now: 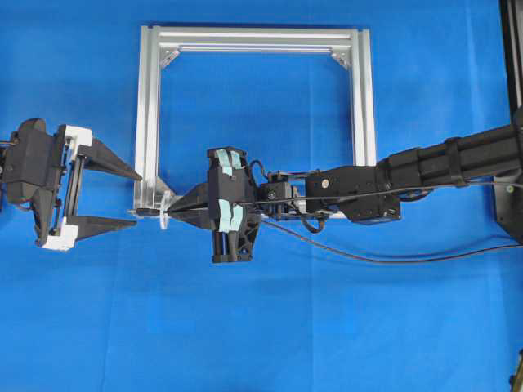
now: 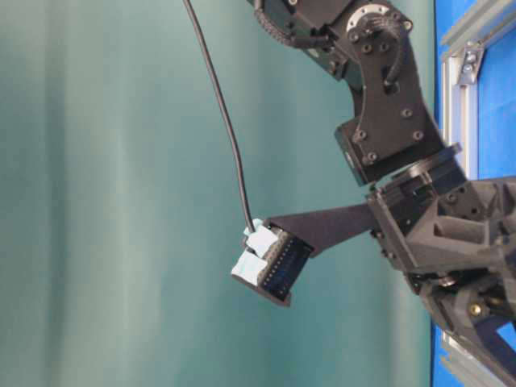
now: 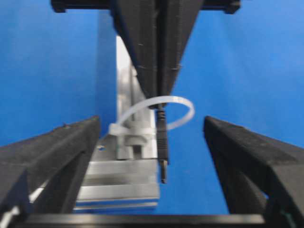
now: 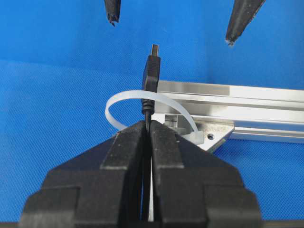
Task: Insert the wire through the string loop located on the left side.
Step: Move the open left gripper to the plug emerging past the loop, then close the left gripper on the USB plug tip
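The wire's slim black plug (image 4: 152,71) pokes through the white string loop (image 4: 124,100) at the aluminium frame's (image 4: 247,102) near-left corner. My right gripper (image 4: 148,124) is shut on the wire just behind the plug. In the left wrist view the plug (image 3: 163,152) hangs out of the string loop (image 3: 183,108) below the right gripper (image 3: 159,102). My left gripper (image 3: 151,121) is open, one finger on each side of the plug and touching nothing. Overhead, the left gripper (image 1: 136,197) faces the right gripper (image 1: 174,214) across the string loop (image 1: 166,216). The wire (image 2: 226,121) trails back from the right gripper.
The silver rectangular frame (image 1: 151,114) lies flat on the blue cloth, its left bar running away from the loop. The right arm (image 1: 441,167) reaches across the frame's lower opening. A thin black cable (image 1: 392,260) curves over the cloth below that arm.
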